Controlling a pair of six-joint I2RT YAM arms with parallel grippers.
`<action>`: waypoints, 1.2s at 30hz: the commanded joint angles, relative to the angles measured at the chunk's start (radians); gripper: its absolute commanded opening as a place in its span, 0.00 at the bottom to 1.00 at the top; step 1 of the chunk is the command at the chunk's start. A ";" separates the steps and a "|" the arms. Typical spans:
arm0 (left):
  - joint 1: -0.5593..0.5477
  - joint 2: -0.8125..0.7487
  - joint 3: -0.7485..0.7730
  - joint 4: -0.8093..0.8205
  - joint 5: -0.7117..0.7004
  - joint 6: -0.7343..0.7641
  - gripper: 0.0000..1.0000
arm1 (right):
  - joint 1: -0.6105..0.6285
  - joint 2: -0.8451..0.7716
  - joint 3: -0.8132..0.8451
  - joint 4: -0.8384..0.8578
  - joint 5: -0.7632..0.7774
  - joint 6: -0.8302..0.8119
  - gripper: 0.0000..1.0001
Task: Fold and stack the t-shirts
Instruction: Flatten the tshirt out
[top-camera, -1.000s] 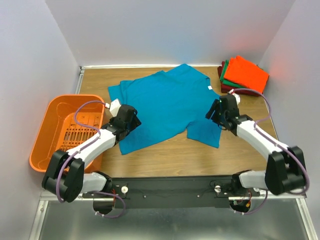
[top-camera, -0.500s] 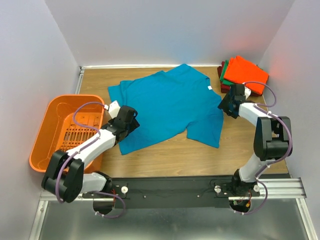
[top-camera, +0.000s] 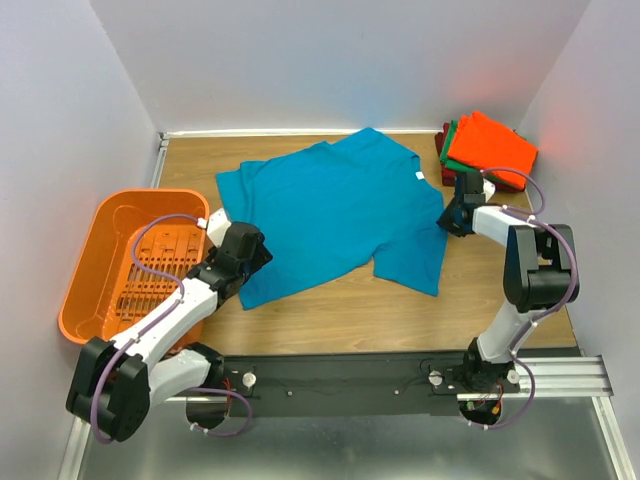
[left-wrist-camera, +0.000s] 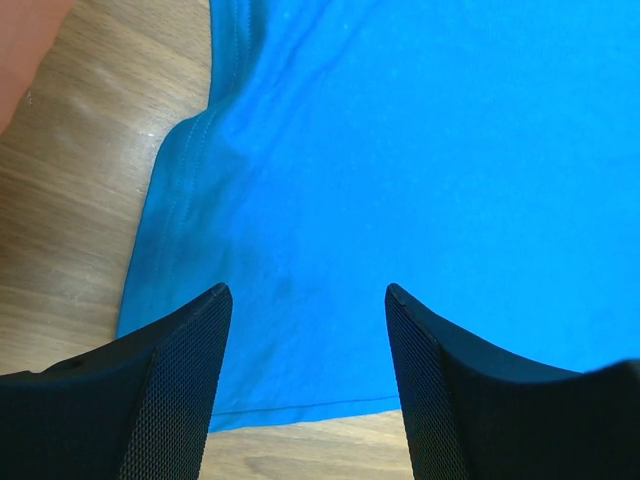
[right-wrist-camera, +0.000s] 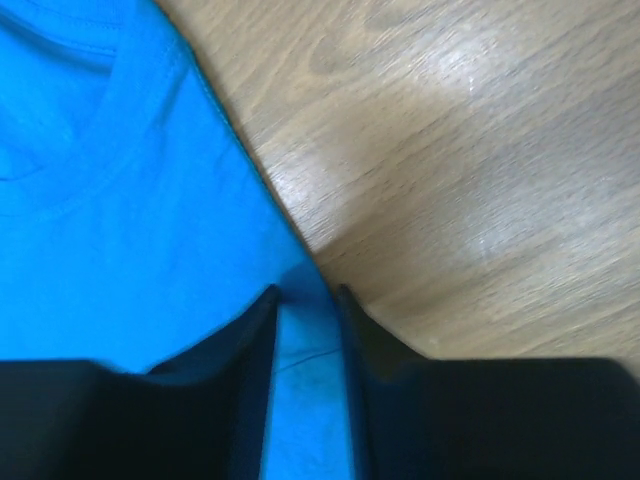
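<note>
Though overhead hides jaws, left gripper (left-wrist-camera: 305, 292) open above teal t-shirt (left-wrist-camera: 420, 150), right gripper (right-wrist-camera: 307, 293) astride edge, hold unclear

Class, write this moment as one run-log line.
left gripper open over teal-blue t-shirt hem | right gripper narrowly open astride its edge

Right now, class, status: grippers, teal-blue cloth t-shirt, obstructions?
Left gripper open over teal-blue cloth t-shirt hem. Right gripper narrow, straddling its edge. Unfolded, unobstructed.

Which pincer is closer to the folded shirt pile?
Right. The right pincer is close by the pile, at the edge of the teal shirt; the left pincer is far across, near the orange basket.
</note>
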 joint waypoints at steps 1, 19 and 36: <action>-0.005 -0.032 -0.012 -0.021 0.013 0.007 0.70 | 0.001 0.033 -0.011 -0.004 -0.018 0.008 0.32; -0.096 0.044 -0.017 -0.024 0.065 -0.015 0.65 | -0.091 -0.287 -0.072 -0.108 0.114 -0.035 0.02; -0.429 0.066 -0.090 -0.280 0.079 -0.433 0.65 | -0.092 -0.300 -0.114 -0.099 0.013 -0.024 0.01</action>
